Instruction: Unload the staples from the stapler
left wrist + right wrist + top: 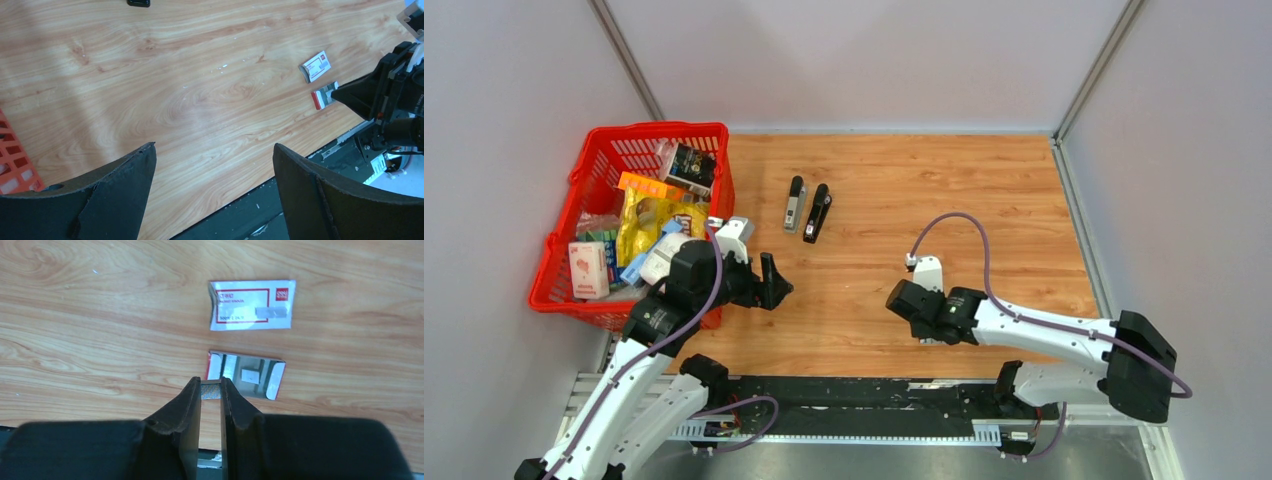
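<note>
Nearest the lens, the right gripper (210, 386) is nearly closed, pinching the staples (211, 392), a short silvery strip, just beside a small box's open tray (267, 380); I judge a strip is out and needs setting down, though whether more are loaded cannot be told. The top view alone shows both staplers (795, 204) whole, well apart from both arms; the left wrist view shows the left gripper (214, 150) spread wide, empty.

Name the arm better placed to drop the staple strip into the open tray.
Right. The right gripper pinches the staples right beside the open tray. The left gripper hangs open and empty by the red basket, farther from the tray.
</note>
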Motion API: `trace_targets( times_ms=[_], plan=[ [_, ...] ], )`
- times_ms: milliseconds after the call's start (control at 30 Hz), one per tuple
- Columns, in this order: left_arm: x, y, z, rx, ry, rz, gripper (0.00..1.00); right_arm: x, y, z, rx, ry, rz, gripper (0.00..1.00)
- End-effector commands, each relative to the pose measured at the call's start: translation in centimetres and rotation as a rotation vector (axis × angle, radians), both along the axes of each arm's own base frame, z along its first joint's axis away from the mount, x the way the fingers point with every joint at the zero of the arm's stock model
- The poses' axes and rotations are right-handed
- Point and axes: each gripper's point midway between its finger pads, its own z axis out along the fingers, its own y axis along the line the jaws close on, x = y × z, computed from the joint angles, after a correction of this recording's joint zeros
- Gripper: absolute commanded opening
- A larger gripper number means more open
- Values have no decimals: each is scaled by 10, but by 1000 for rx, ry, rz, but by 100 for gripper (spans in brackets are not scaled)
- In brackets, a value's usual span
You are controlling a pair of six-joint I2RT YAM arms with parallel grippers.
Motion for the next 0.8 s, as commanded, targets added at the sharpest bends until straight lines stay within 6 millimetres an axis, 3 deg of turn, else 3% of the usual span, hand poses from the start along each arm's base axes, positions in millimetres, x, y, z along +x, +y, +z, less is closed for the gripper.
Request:
trace_targets(
  times_ms=[0, 767],
  plan=[
    [3, -1, 1, -6, -12, -2, 94, -3, -20, 2, -1, -17, -84, 19],
    [3, -3, 1, -12, -12, -8, 94, -11, -37, -25, -26, 7, -194, 23]
  ],
)
